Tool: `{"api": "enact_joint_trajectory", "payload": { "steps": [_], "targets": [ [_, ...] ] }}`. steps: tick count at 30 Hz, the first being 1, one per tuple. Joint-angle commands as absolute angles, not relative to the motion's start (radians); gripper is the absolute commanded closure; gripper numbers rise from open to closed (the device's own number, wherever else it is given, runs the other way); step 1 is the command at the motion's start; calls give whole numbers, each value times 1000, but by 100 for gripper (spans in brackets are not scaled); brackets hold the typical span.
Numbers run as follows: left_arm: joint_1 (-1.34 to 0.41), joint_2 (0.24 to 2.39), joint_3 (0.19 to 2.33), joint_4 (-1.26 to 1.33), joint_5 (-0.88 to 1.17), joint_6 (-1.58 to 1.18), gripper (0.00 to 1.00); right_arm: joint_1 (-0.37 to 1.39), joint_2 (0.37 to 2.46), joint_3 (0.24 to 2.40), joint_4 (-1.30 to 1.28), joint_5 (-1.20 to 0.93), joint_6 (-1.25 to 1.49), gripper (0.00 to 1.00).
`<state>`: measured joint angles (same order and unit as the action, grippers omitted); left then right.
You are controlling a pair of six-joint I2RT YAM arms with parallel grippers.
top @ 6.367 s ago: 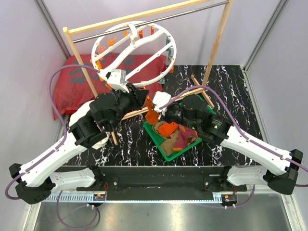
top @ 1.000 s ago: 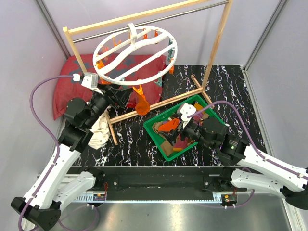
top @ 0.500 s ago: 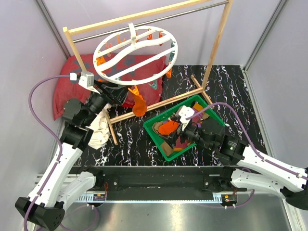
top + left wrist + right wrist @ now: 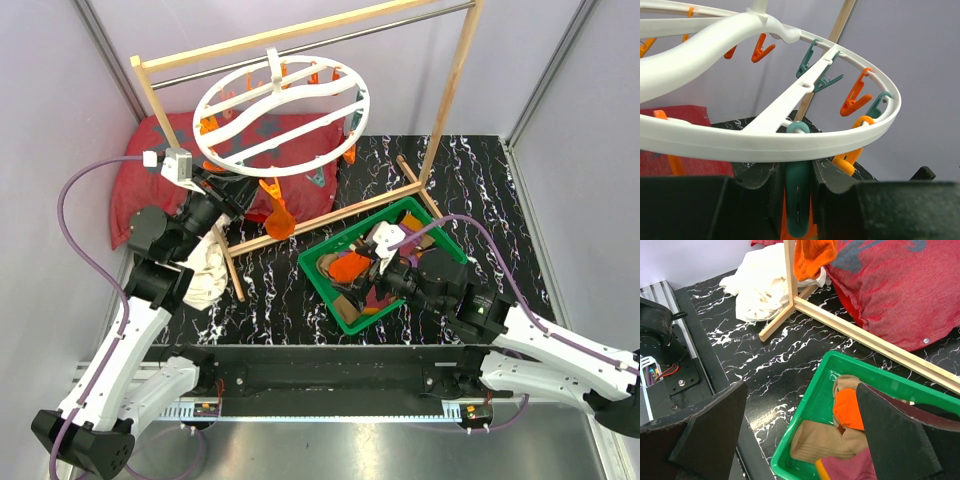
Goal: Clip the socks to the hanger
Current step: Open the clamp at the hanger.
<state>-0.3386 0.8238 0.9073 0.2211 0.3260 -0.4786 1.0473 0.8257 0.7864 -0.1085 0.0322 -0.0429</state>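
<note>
The white ring hanger (image 4: 282, 115) hangs from the rack bar, with orange and teal clips under its rim (image 4: 765, 135). My left gripper (image 4: 235, 190) reaches up under its near-left edge. In the left wrist view it (image 4: 799, 180) is shut on a teal clip (image 4: 799, 200). An orange sock (image 4: 281, 220) hangs from the hanger just beyond that clip. The other socks lie in the green bin (image 4: 330, 300): orange (image 4: 850, 407), tan (image 4: 820, 442) and purple (image 4: 845, 467). My right gripper (image 4: 385, 262) hovers open over the bin's left end (image 4: 802, 427), holding nothing.
The wooden-post rack (image 4: 455, 80) straddles the back of the table, with its base rail (image 4: 865, 340) running behind the bin. A red cushion (image 4: 150, 180) lies at back left. A white cloth (image 4: 205, 265) sits by the left post's foot.
My left gripper has closed its jaws onto the teal clip. The hanging orange sock has drifted slightly left. The right gripper has opened over the bin.
</note>
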Motion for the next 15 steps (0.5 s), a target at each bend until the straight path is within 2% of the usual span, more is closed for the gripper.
{"api": "enact_joint_trajectory", "payload": {
  "steps": [1, 3, 7, 15],
  "targets": [
    [-334, 814, 928, 241, 345, -508, 83, 1054, 815, 785, -63, 11, -11, 0],
    [-336, 818, 933, 221, 344, -537, 90, 1055, 819, 790, -60, 9, -6, 0],
    [-380, 822, 925, 204, 301, -560, 94, 1055, 842, 804, -9, -23, 54, 1],
    [-520, 882, 934, 196, 187, -578, 96, 1055, 929, 842, 225, -75, 175, 2]
  ]
}}
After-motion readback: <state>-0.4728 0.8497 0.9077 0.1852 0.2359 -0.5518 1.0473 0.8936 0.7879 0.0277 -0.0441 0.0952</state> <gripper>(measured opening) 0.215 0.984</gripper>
